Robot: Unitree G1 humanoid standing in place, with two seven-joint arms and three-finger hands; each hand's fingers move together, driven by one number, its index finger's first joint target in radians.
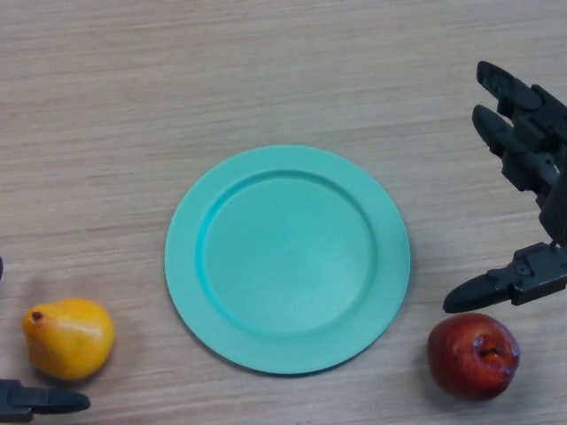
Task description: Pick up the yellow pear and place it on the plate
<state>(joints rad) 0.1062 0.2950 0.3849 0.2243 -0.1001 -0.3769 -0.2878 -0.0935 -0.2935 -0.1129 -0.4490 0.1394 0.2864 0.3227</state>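
Note:
The yellow pear [68,337] lies on the wooden table at the lower left, stem end pointing left. The teal plate [288,258] sits in the middle with nothing on it. My left hand [40,401] shows only as a black finger at the bottom left corner, just below the pear; the rest is out of view. My right hand [532,150] is at the right edge, open, fingers spread and the thumb pointing left just above a red apple [473,356]. It holds nothing.
The red apple lies at the lower right, just right of the plate's rim. The wooden table [266,71] stretches across the far side.

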